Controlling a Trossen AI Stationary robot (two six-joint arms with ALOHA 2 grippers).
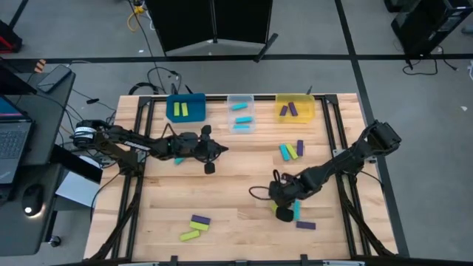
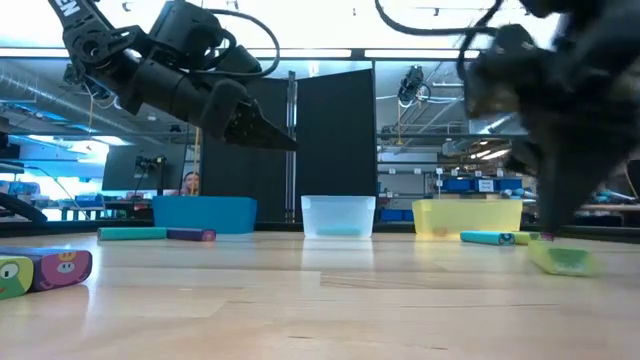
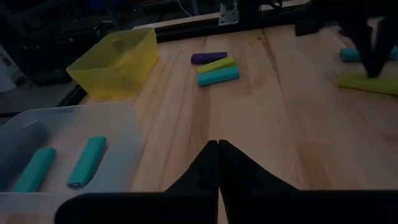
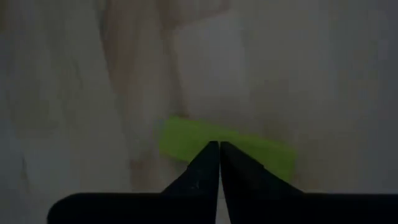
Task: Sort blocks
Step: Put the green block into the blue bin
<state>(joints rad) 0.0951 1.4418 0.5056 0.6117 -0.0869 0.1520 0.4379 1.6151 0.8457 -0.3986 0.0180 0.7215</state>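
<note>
wooden table [image 1: 236, 185], right wrist view alone shows green block [image 4: 227, 148] closely

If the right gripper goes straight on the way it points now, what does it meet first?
Most likely the lime green block directly below its closed tips: the right gripper points down at the table, and the block lies right under it. How much gap remains is unclear.

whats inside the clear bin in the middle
Three cyan blocks lie in the clear bin, side by side, as the high view shows. No green or purple block shows in it. The near wall hides part of its floor in the left wrist view.
</note>
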